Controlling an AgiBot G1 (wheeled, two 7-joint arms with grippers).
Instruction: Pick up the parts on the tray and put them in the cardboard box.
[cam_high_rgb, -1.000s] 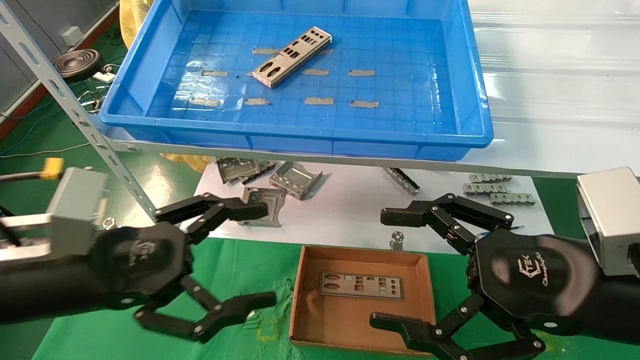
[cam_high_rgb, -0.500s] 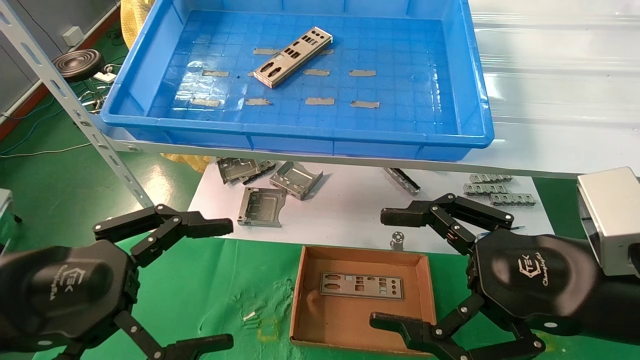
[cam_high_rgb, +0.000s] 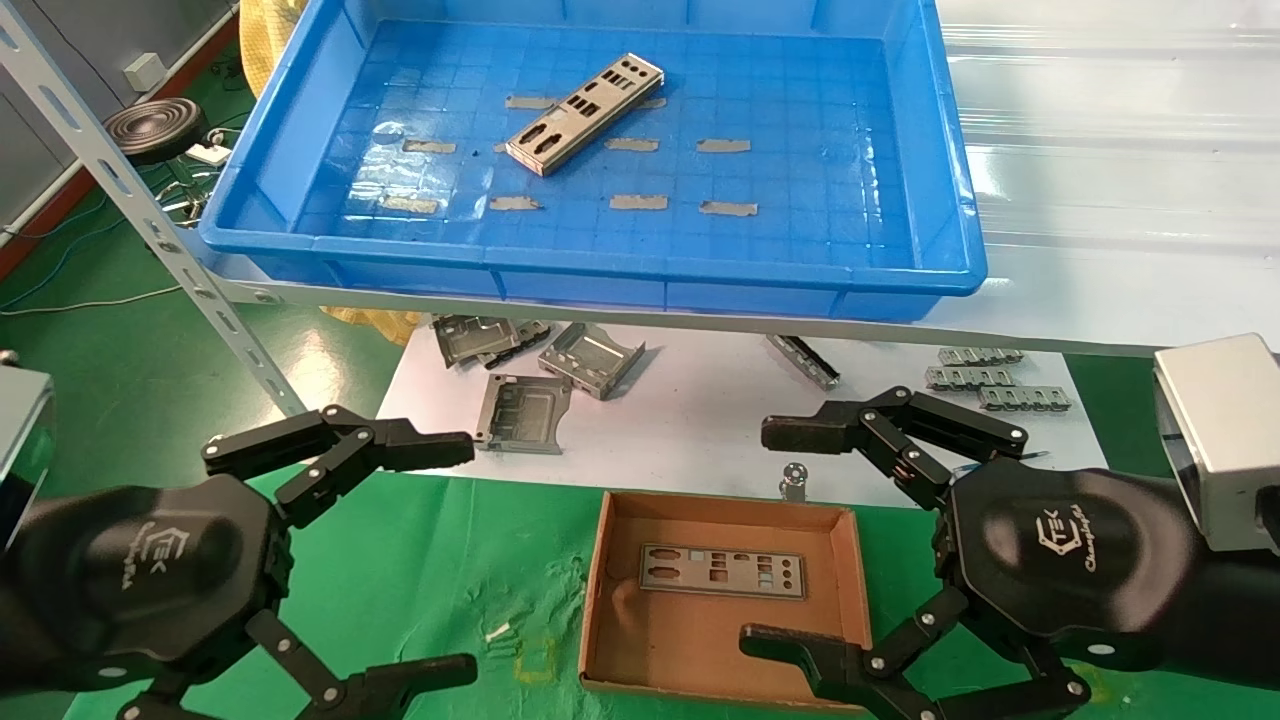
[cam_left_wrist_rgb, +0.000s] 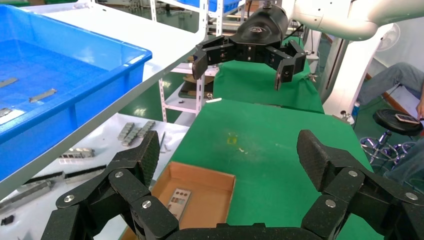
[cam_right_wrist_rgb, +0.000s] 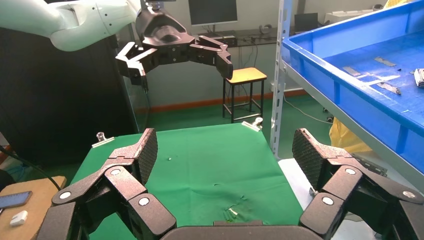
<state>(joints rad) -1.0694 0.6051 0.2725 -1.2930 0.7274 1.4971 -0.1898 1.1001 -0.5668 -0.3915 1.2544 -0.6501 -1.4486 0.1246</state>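
One silver part (cam_high_rgb: 585, 112) lies at a slant on the floor of the blue tray (cam_high_rgb: 640, 272), which stands on the upper shelf. A second part (cam_high_rgb: 722, 572) lies flat inside the cardboard box (cam_high_rgb: 598, 585) on the green cloth; the left wrist view shows that box (cam_left_wrist_rgb: 222, 186) and its part (cam_left_wrist_rgb: 179, 199) too. My left gripper (cam_high_rgb: 465, 560) hangs open and empty left of the box. My right gripper (cam_high_rgb: 757, 535) is open and empty over the box's right side. Both are well below and in front of the tray.
Boxy grey brackets (cam_high_rgb: 590, 358) and ridged grey strips (cam_high_rgb: 985, 378) lie on a white sheet (cam_high_rgb: 700, 440) under the shelf, behind the box. A slanted perforated shelf upright (cam_high_rgb: 150, 220) stands at the left. Green cloth (cam_high_rgb: 480, 520) covers the table.
The left arm drew back toward the lower left, away from the grey brackets, then settled with its gripper still open. The right arm and both parts stayed put.
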